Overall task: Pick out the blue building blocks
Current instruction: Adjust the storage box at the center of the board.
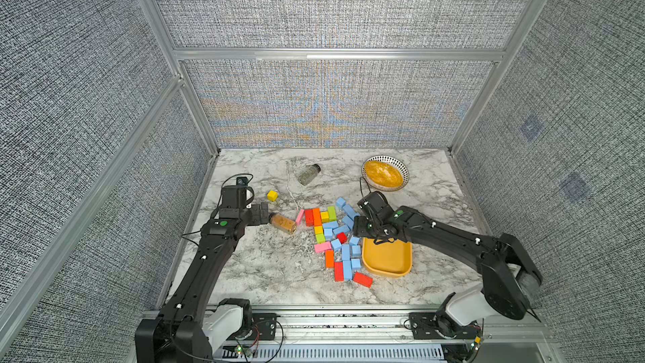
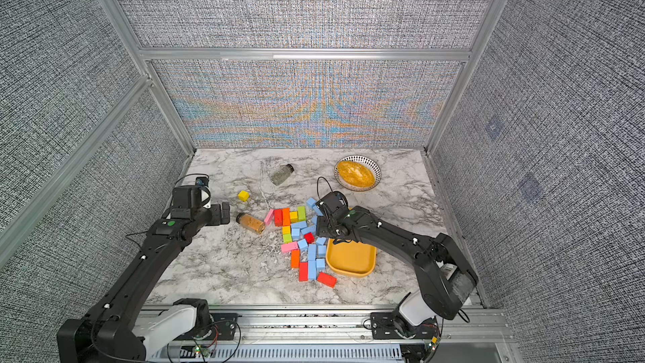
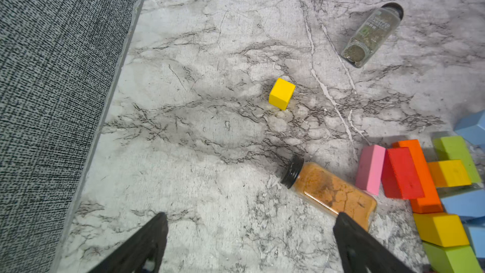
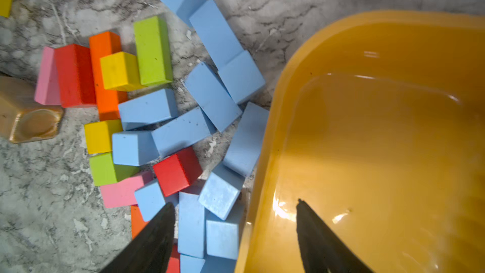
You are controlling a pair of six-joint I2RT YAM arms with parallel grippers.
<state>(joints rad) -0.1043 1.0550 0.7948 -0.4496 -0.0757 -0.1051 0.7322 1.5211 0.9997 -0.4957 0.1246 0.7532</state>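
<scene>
white-grey marble table [image 1: 265, 274]; mustard plastic tray [image 4: 367, 140], empty. matte sky-blue building blocks [image 4: 210, 95] cluster beside its rim. right tool [image 4: 235, 203], nearer, spread and empty, hangs over a blue cube [image 4: 220, 193] at that rim; left tool [image 3: 250, 216] spread, well apart.

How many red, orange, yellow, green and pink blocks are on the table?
red blocks: 4
orange blocks: 2
yellow blocks: 3
green blocks: 2
pink blocks: 2
total: 13
</scene>
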